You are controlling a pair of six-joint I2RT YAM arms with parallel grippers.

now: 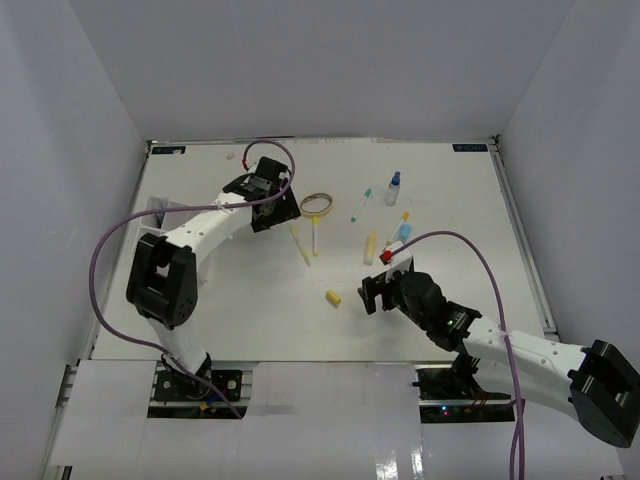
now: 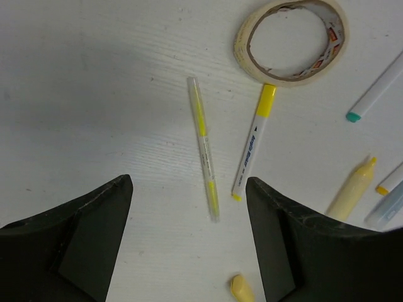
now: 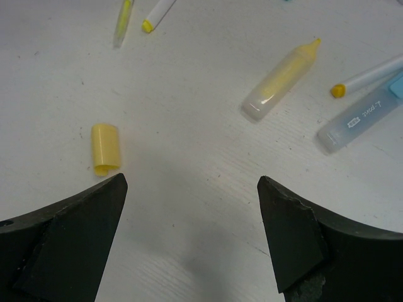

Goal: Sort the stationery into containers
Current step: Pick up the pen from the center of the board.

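The stationery lies scattered mid-table. A tan tape ring (image 1: pixel 316 204) (image 2: pixel 291 39) sits beyond two thin pens: a clear yellow pen (image 2: pixel 204 146) (image 1: pixel 300 243) and a white marker with a yellow cap (image 2: pixel 253 141) (image 1: pixel 316 235). My left gripper (image 2: pixel 187 182) (image 1: pixel 272 212) hovers open just left of their far ends, holding nothing. A yellow eraser piece (image 3: pixel 106 148) (image 1: pixel 333 297) lies just beyond the left finger of my open, empty right gripper (image 3: pixel 192 182) (image 1: pixel 385 280). A white tray edge (image 1: pixel 160 208), perhaps the containers, shows at the table's left rim.
A pale yellow tube (image 3: pixel 280 78) (image 1: pixel 371 245), a blue-grey stick (image 3: pixel 362 119) and a yellow-tipped marker (image 3: pixel 368 75) lie ahead of the right gripper. Farther back are a teal-capped marker (image 1: pixel 360 204) and a small clear bottle (image 1: pixel 393 188). White walls enclose the table.
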